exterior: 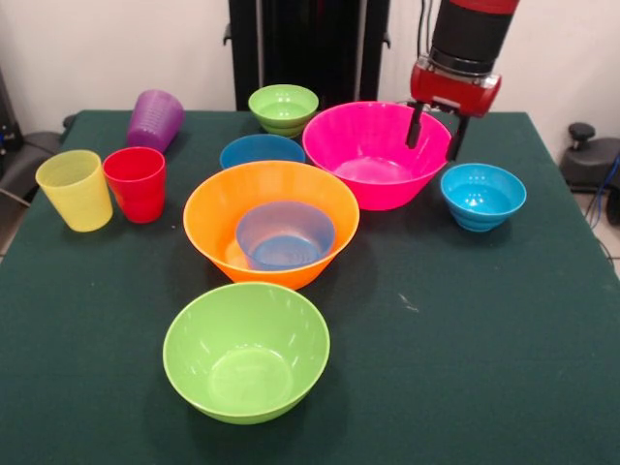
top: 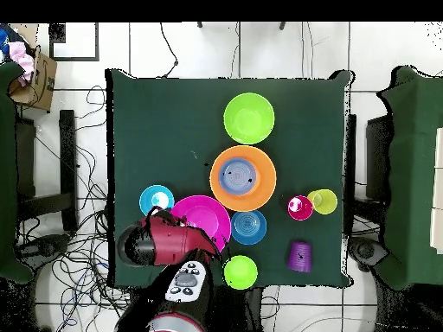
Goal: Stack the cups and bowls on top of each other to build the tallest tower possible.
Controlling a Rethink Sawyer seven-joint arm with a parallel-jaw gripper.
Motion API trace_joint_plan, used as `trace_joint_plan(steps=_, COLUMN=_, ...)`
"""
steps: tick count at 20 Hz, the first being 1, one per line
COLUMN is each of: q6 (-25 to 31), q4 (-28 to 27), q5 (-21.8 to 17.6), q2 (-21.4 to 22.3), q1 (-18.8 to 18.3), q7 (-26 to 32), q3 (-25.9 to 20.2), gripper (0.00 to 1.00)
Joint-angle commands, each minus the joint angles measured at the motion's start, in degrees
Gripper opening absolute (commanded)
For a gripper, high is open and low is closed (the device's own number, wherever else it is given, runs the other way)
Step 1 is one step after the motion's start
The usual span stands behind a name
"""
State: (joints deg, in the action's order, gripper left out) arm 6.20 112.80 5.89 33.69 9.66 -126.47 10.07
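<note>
On the desk (exterior: 504, 320), the medium green bowl (exterior: 246, 351) sits nearest. Behind it the orange bowl (exterior: 271, 234) holds a blue bowl (exterior: 285, 235). Left of the orange bowl stand the yellow cup (exterior: 76, 190) and red cup (exterior: 136, 183). Farther back, the gripper (exterior: 437, 137) hangs over the pink bowl's (exterior: 373, 155) rim, fingers spread, empty.

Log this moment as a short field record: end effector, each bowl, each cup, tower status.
end effector: open, fingers straddling the pink bowl's right rim
pink bowl: upright, empty
orange bowl: upright, holds a blue bowl
other blue bowls: one behind the orange bowl, one beside the pink bowl
green bowls: larger at near edge, smaller at far edge
cups: yellow cup and red cup upright; purple cup tilted
tower: not yet built; only one nested pair
</note>
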Motion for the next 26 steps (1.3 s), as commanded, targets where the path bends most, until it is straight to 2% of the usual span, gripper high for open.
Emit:
trace_joint_plan(steps=1, q6=-5.31, q4=-0.73, q5=-5.14, q2=-3.78, q1=-4.03, q7=-2.42, q3=-8.24, gripper=1.0)
trace_joint_plan(steps=4, q6=-5.77, q4=-1.08, q5=-5.98, q2=-4.25, q1=-2.85, q7=-2.83, q3=-7.97, gripper=1.0)
trace_joint_plan(steps=9, q6=-6.44, q4=-0.73, q5=-4.5, q2=-4.38, q1=-0.97, q7=-5.01, q3=-7.48, gripper=1.0)
trace_joint_plan(steps=17, q6=-5.69, q4=-0.25, q5=-3.83, q2=-3.23, q1=-1.07, q7=-5.24, q3=-7.79, gripper=1.0)
trace_joint_plan(steps=26, q6=-0.98, q4=2.39, q5=-3.29, q2=2.64, q1=-1.69, q7=-5.05, q3=-8.51, gripper=1.0)
